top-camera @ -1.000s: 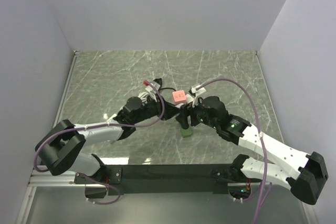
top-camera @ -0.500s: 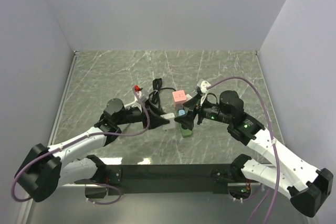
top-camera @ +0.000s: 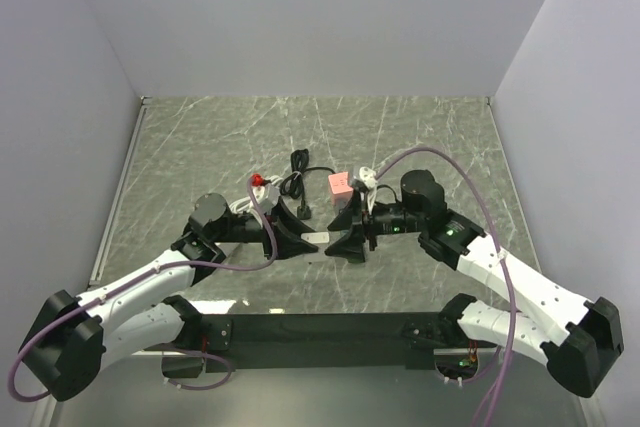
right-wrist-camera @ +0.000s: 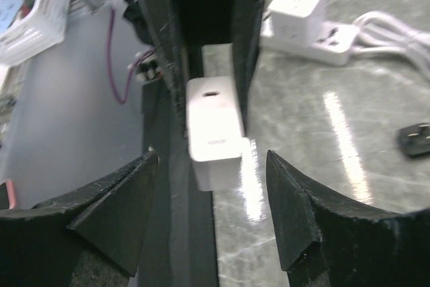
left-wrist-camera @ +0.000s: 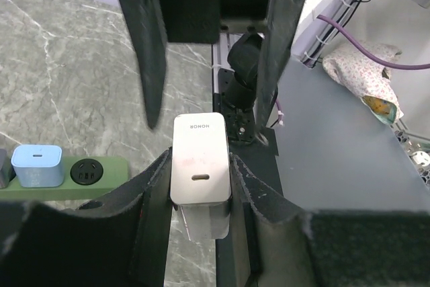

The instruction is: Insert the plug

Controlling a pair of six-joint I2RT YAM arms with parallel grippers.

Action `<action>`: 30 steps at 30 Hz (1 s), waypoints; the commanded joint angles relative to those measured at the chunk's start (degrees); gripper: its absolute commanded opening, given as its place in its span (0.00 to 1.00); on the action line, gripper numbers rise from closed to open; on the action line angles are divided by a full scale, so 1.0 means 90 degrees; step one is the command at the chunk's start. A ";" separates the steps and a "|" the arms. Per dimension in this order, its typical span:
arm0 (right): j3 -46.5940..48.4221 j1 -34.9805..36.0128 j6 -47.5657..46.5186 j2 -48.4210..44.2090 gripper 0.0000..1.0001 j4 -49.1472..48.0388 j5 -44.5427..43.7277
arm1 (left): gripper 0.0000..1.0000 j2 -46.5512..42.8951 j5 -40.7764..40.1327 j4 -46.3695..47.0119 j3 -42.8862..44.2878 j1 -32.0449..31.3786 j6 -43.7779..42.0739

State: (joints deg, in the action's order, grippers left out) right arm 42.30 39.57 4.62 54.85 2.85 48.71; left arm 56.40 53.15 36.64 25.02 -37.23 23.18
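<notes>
My left gripper (top-camera: 296, 237) is shut on a white HONOR charger plug (left-wrist-camera: 200, 162), held by its sides with the USB face toward the camera. The plug shows as a white bar (top-camera: 315, 238) in the top view. My right gripper (top-camera: 345, 239) is open and faces the left one; the plug's end (right-wrist-camera: 213, 129) lies just ahead of its spread fingers (right-wrist-camera: 127, 199). A green power strip (left-wrist-camera: 107, 176) lies low left in the left wrist view, with a blue plug (left-wrist-camera: 37, 165) in it and a free socket (left-wrist-camera: 86, 171). In the top view my right gripper hides the strip.
A pink block (top-camera: 341, 184) and a coiled black cable (top-camera: 297, 169) lie just behind the grippers. A white power strip (right-wrist-camera: 306, 8) with a white cable and a black plug (right-wrist-camera: 413, 139) lie on the marble at the right of the right wrist view.
My left arm has drawn back to the left with the white plug. My right gripper has swung up and left to face it, now covering the green strip and blue plug.
</notes>
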 commanded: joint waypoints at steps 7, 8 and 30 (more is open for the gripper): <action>-0.0091 0.0485 0.0003 0.0234 0.66 -0.0307 0.0369 | 0.01 0.0022 0.0071 0.0381 0.0101 -0.0033 -0.0056; -0.0110 0.0515 0.0033 0.0272 0.65 -0.0568 0.0379 | 0.00 0.0042 0.0101 0.0430 0.0101 -0.0033 -0.0027; -0.0160 0.1033 0.0054 0.0742 0.00 -0.0962 -0.0733 | 0.34 -0.0230 -0.1293 -0.0026 0.0033 -0.0140 0.0081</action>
State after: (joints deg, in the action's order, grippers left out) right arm 40.69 46.15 5.19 61.54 0.78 46.02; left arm 57.12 53.71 34.59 23.62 -37.50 25.32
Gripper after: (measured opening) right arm 0.410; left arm 0.386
